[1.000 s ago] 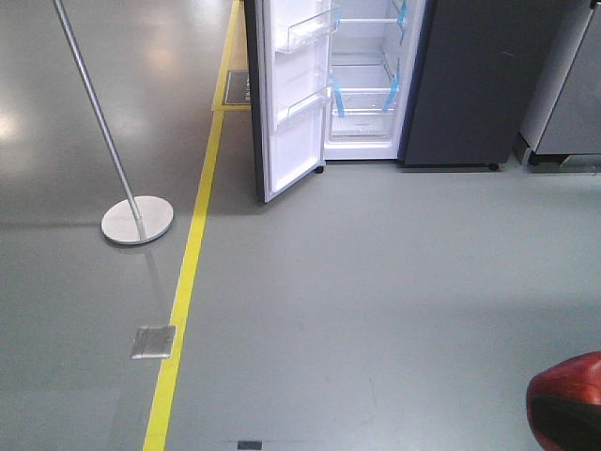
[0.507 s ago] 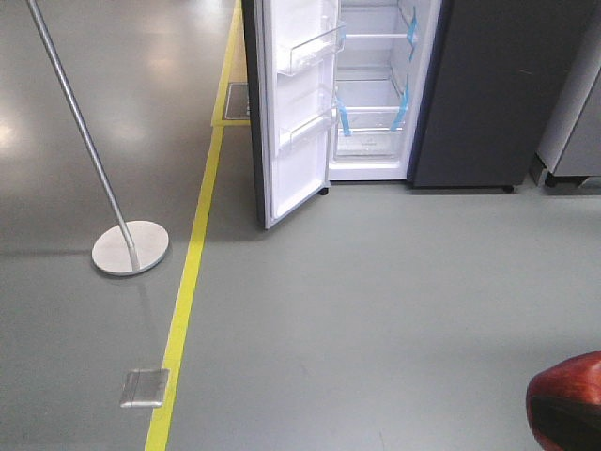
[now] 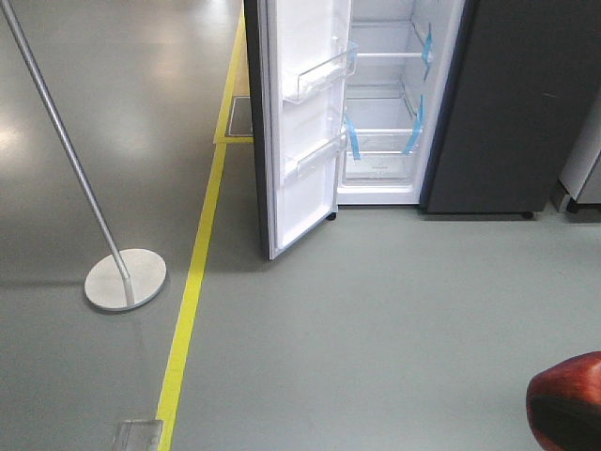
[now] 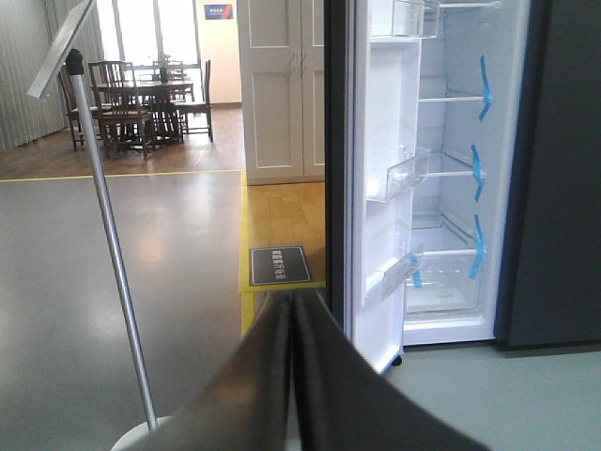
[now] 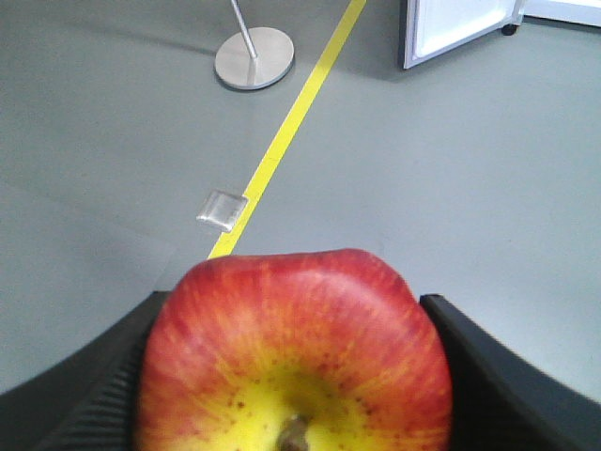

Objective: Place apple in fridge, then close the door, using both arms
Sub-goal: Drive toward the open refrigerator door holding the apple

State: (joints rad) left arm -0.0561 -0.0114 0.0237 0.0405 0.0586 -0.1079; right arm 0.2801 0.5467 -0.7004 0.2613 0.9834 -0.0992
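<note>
Grey shop floor [image 3: 376, 310] with a yellow line [image 3: 188, 310] and a pole stand [image 3: 125, 279] off to the left. Fridge [image 3: 507, 103] is straight ahead, well apart from the robot. Its door [image 3: 296, 178] is swung wide open, showing the white inner face and clear bins [image 3: 324, 70]; shelves [image 3: 380, 132] carry blue tape strips. Apple [image 5: 293, 319] is not in the fridge yet. It sits in the right hand [image 5: 293, 385], stem end toward the wrist camera, with black fingers [image 5: 493, 371] touching it on both sides at about its widest girth, so that hand is clamped on the apple. Left hand [image 4: 291, 376] has its fingers pressed together with nothing between them and points toward the door edge. Handling guess: the apple is light, rigid and round, with smooth, probably waxy skin, so it could twist out if the grip loosens. It bruises, so firm but not crushing. The grip across the girth looks right, no reason to regrip. It will likely roll on a flat shelf, so set it low and release slowly. Door probably pushes easily; its flat outer panel is the likely contact spot for the left hand.
</note>
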